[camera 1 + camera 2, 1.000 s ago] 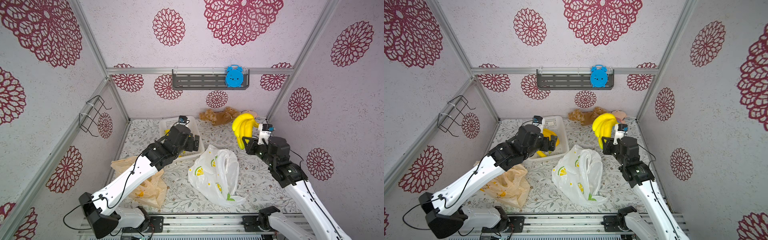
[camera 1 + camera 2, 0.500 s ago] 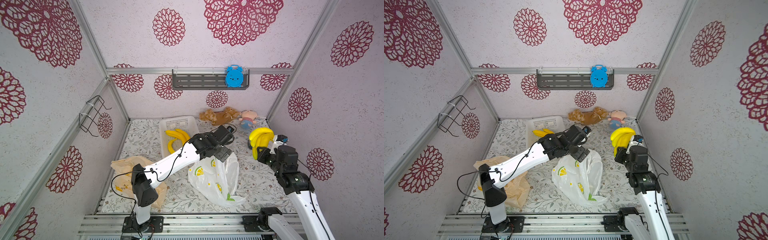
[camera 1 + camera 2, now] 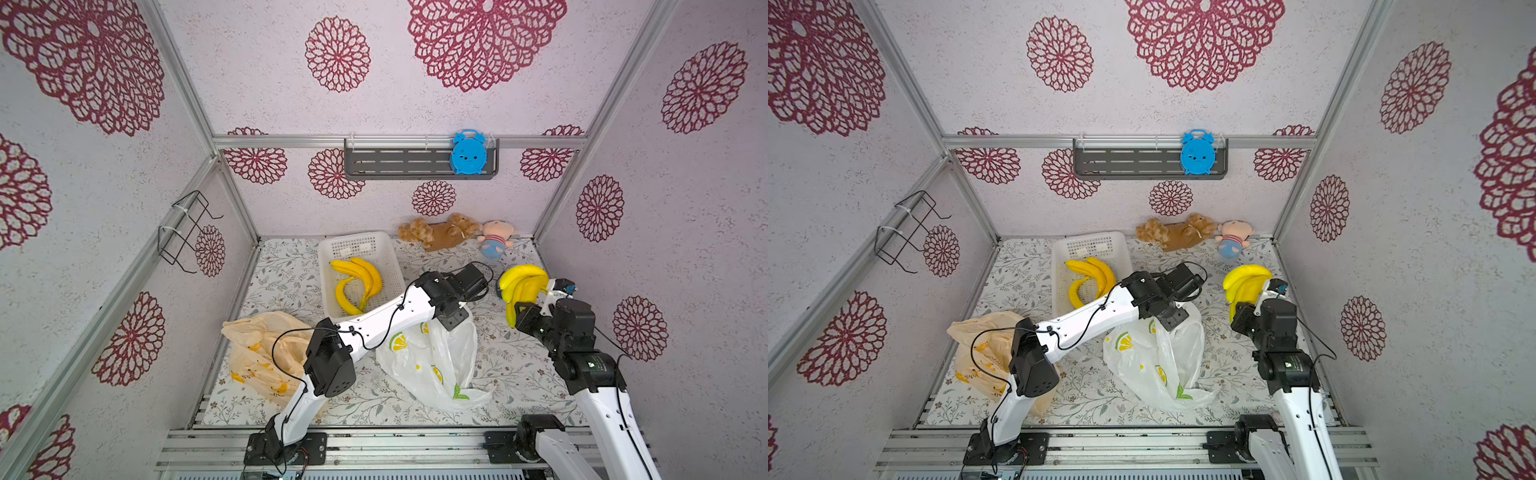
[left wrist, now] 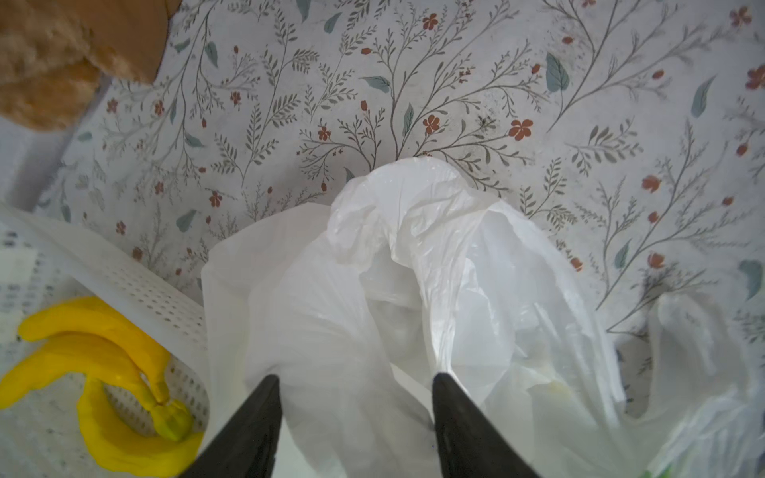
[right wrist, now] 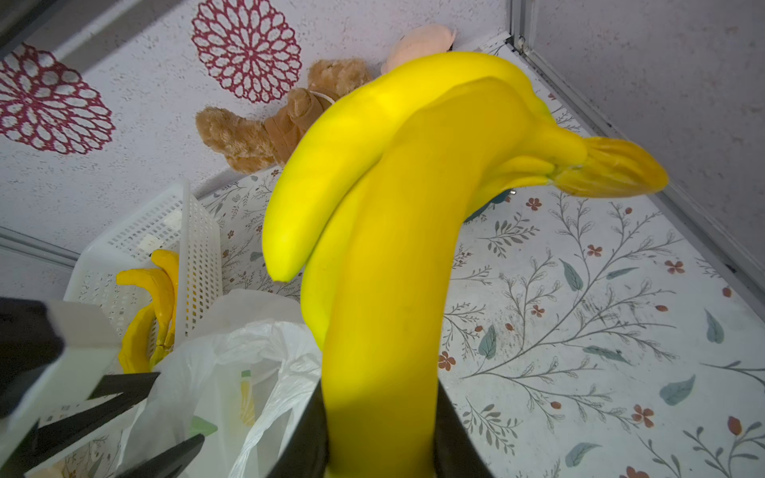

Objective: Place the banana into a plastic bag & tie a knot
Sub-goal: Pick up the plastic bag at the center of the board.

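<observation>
**Item 1: left gripper** (image 4: 356, 383)
- State: the black tapered fingers (image 4: 244, 426) stand part-way apart, astride a raised fold at the mouth of the plastic bag (image 4: 372, 269). Film lies between them. Whether it is pinched cannot be told.
- Change: a second ago this arm was over the white basket (image 3: 353, 245). It has since swung across to the bag's rim beside that basket.
- Reading: the mouth-holding step appears to be starting, so that the bag can be kept open for loading.

**Item 2: right gripper** (image 5: 381, 443)
- State: clamped on the lower end of the banana bunch (image 5: 393, 248), which is held aloft with its tip end down.
- Change: the bunch has shifted toward the right wall, leaving room for the left arm.
- Position: beside the bag and apart from it, not inside.
- Reading: loading and the knot are both outstanding.

**Materials**
- Plastic bag: thin translucent white film with a lemon-slice print, crinkled and slack, slumped on the mat. It is likely to be slippery and to sag shut.
- Banana bunch: glossy, even yellow and moulded-looking, with curved fingers meeting at a ridged stem.
- White basket: rigid perforated plastic, holding a second bunch (image 3: 357, 282).
- Beyond these:
  - a crumpled tan bag (image 3: 257, 353);
  - a brown plush bear (image 3: 436, 232);
  - a small doll (image 3: 494, 241);
  - a floral-print mat (image 3: 282, 282).
</observation>
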Robot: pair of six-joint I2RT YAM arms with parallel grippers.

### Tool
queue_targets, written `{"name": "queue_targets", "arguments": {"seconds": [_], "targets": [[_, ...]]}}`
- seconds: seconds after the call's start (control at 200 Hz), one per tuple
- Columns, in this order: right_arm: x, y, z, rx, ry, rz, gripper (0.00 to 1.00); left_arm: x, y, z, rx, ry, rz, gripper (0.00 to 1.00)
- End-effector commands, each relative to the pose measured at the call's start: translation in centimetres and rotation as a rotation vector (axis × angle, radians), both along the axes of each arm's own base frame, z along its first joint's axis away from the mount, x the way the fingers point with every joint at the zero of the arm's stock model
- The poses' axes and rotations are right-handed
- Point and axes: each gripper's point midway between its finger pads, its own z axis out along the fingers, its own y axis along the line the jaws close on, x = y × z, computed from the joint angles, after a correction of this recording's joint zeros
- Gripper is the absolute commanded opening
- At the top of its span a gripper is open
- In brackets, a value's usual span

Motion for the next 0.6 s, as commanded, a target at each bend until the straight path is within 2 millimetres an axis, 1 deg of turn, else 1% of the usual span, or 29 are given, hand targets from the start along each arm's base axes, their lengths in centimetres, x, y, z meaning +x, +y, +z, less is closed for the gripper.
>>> {"name": "queue_targets", "arguments": {"seconds": [0.0,0.04,0.08,0.12,0.175,0.245,0.34,0.425,0.55,0.555,0.565,0.595], "targets": [[0.0,0.2,1.0,0.021,-0.045,0.007,0.0,0.9,-0.6,2.6,-0.127,-0.007,0.042,0.32],[-0.1,0.2,1.0,0.02,-0.048,0.009,0.0,1.2,-0.7,3.3,-0.167,-0.005,0.06,0.25],[-0.2,0.3,1.1,0.019,-0.05,0.015,0.0,1.5,-0.7,4.1,-0.209,-0.001,0.083,0.22],[-0.3,0.4,1.2,0.016,-0.048,0.025,0.0,2.1,-0.6,5.0,-0.254,0.001,0.112,0.15],[-0.4,0.5,1.4,0.014,-0.048,0.037,0.0,3.0,-0.2,6.1,-0.327,0.014,0.162,0.07],[-0.6,0.8,1.7,0.007,-0.045,0.059,0.0,4.4,0.5,7.2,-0.432,0.057,0.225,0.0],[-1.0,1.2,2.5,-0.002,-0.058,0.088,0.0,6.1,1.5,8.1,-0.569,0.114,0.291,0.0],[-1.6,1.4,3.5,0.001,-0.082,0.107,0.0,7.2,2.0,9.3,-0.686,0.149,0.325,0.0],[-2.5,2.3,4.3,0.038,-0.119,0.147,0.0,8.9,2.6,9.7,-0.786,0.205,0.363,0.0],[-2.5,2.3,4.3,0.038,-0.119,0.147,0.0,8.8,2.8,10.6,-0.802,0.196,0.359,0.0],[-2.6,2.5,4.4,0.044,-0.123,0.156,0.0,8.8,3.2,11.4,-0.817,0.189,0.358,0.0],[-2.9,2.8,4.7,0.058,-0.133,0.173,0.0,9.1,3.6,11.7,-0.832,0.193,0.369,0.0]]}}
